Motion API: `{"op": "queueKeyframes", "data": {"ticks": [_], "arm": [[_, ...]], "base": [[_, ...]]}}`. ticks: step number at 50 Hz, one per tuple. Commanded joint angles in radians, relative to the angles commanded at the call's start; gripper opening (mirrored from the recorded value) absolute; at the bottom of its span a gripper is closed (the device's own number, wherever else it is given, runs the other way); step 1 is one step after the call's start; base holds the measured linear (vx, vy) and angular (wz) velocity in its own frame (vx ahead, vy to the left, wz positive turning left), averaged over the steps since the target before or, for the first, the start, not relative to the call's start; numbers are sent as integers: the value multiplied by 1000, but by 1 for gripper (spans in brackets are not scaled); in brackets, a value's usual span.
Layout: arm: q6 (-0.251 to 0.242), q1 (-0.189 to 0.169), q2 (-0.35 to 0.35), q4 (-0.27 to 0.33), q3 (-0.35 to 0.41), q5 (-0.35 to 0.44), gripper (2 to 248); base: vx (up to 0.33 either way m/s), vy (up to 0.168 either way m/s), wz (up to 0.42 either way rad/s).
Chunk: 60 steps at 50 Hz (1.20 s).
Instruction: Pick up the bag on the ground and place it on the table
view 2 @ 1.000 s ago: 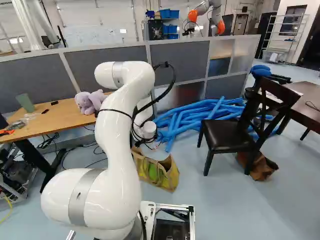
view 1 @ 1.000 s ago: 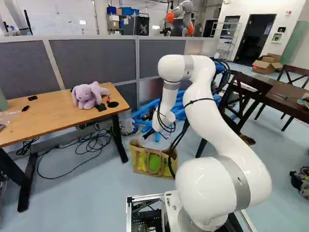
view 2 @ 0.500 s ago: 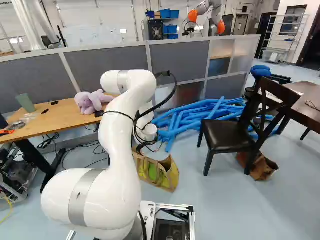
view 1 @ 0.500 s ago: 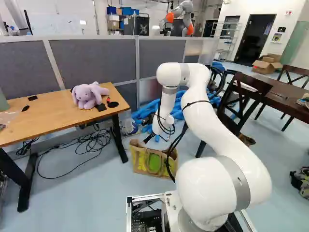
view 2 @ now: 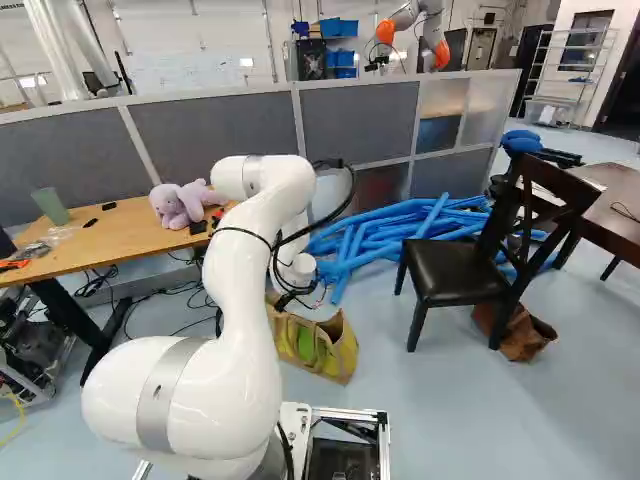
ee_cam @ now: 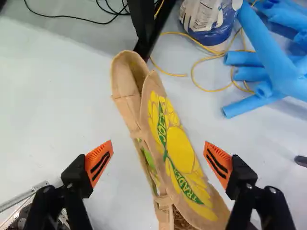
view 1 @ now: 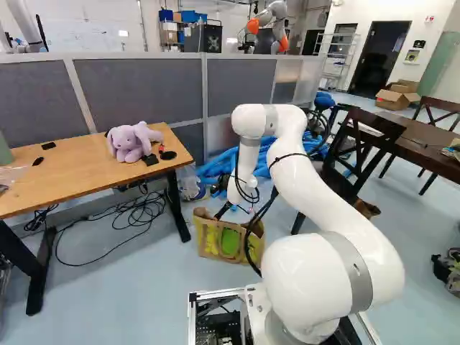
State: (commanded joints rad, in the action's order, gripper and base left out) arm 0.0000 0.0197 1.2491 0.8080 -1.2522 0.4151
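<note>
Just over the bag in the left base view is my gripper (view 1: 228,208), partly hidden by the arm's wrist. The tan and yellow bag (view 1: 209,239) stands upright on the floor, its green patch facing the base. In the wrist view my gripper (ee_cam: 159,160) is open, with one orange pad on each side of the bag (ee_cam: 178,149); the bag's narrow mouth and handles run between and below the fingers, and neither pad appears to touch it. The wooden table (view 1: 75,171) is left of the bag in the left base view.
A purple plush toy (view 1: 132,141) sits near the table's end. Blue foam tubes (view 2: 400,228) lie behind the bag, a dark chair (view 2: 460,272) to its right. Cables (view 1: 136,215) lie under the table. Another robot (view 2: 410,25) stands beyond the partition (view 1: 140,90).
My arm has lowered, bringing the gripper down closer to the bag's top. The bag and the base have stayed where they were.
</note>
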Motion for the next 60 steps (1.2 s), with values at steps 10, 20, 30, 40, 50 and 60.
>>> {"op": "queueKeyframes", "data": {"ticks": [10, 20, 30, 40, 50, 60], "arm": [[-2, 0, 37, 33, -31, -9, 247], [-77, 0, 74, 63, -62, -15, 247], [-179, 0, 112, 76, -94, -16, 247], [-285, 0, 149, 77, -128, -16, 247], [-389, 0, 187, 77, -162, -16, 247], [-462, 0, 225, 77, -196, -17, 247]], "base": [[0, 0, 0], [0, 0, 0], [0, 0, 0], [0, 0, 0], [0, 0, 0], [0, 0, 0]]}}
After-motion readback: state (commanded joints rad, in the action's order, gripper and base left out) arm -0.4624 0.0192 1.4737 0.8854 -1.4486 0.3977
